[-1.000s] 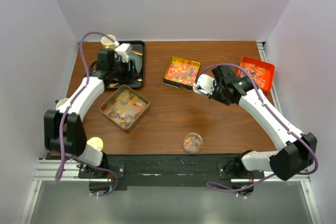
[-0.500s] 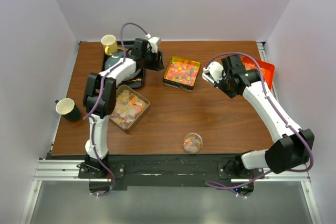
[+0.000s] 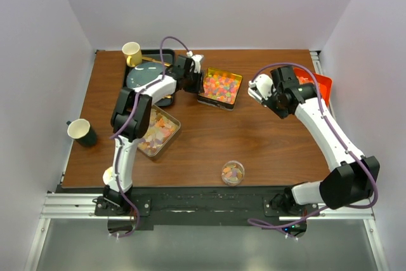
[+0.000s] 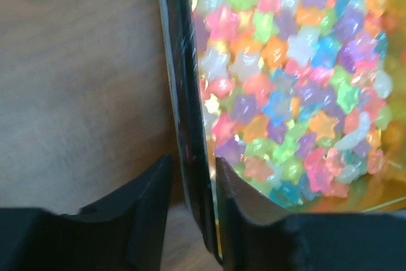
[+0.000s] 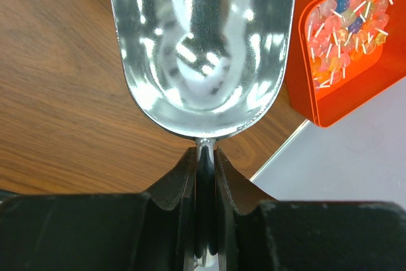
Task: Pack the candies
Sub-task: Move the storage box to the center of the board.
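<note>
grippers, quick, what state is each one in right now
left gripper: jaws astride the candy tin wall, cannot tell if clamped
right gripper: closed, holding the metal scoop by its handle

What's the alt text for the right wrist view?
The right gripper is shut on the handle of an empty metal scoop, its shiny bowl hanging over the wooden table. At the right, an orange tray holds small candies on white sticks.
</note>
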{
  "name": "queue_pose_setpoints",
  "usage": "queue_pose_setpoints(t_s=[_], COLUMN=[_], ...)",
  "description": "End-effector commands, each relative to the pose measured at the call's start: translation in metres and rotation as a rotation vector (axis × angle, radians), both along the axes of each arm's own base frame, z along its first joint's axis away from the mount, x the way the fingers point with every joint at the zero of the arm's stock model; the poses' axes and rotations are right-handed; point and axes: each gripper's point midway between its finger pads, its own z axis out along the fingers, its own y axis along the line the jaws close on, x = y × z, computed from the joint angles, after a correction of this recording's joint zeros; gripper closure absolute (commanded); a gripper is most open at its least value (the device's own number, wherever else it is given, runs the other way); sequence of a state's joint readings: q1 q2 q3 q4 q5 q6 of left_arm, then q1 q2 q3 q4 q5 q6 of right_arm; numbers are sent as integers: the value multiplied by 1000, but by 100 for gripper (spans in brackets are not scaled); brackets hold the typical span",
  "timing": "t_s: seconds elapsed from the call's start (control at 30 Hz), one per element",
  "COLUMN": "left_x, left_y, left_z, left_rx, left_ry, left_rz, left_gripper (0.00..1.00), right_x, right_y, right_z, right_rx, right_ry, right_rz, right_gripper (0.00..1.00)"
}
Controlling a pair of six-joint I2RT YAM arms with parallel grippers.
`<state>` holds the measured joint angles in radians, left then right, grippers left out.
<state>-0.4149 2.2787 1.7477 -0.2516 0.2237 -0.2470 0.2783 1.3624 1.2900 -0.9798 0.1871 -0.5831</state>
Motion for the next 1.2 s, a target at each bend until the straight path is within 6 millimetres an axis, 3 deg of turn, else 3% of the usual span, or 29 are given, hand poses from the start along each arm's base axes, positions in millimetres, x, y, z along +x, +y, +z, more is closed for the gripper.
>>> queue_pose_setpoints(t_s=[0.0,0.13,0.33,0.43,0.53,0.67,0.7,0.83,0.93,1.03,1.07,1.1,1.13,1.17], left_x=[-32,-65,-137,-160,-167,-150,-144,-131,-147,-164,-158,-165,-162,-160], left_y=[-3,-9,-5,-6,-5,0,5,8,-5,-8,-5,-3,-11,-6], left_z=[14,16,-5,-11,-15,-9,-5,28,60,77,89,89,110,126], left_rx=[-19,-45,-63,-41,-6,66,92,68,-80,-196,-235,-299,-405,-475], left_ry=[40,99,268,277,253,134,103,-17,-30,28,1,62,-2,-32], left_rz=[-39,-86,-117,-162,-194,-259,-273,-410,-548,-580,-563,-511,-550,-543], left_gripper=[71,76,72,72,72,73,72,49,40,39,39,39,39,39], right_x=[13,21,28,25,17,1,-6,-16,-8,0,7,11,14,21], right_y=[6,13,21,25,35,52,52,55,48,48,50,52,57,61], right_z=[8,9,8,5,1,1,-2,-3,-5,1,8,9,10,15], right_rx=[32,48,68,79,84,34,5,-76,-154,-204,-212,-216,-210,-209], right_ry=[-23,-14,8,30,68,106,128,134,139,170,150,149,144,120], right_rz=[0,15,31,51,134,308,335,453,505,577,593,610,641,647], right_gripper=[100,100,100,100,100,100,100,100,100,100,100,100,100,100])
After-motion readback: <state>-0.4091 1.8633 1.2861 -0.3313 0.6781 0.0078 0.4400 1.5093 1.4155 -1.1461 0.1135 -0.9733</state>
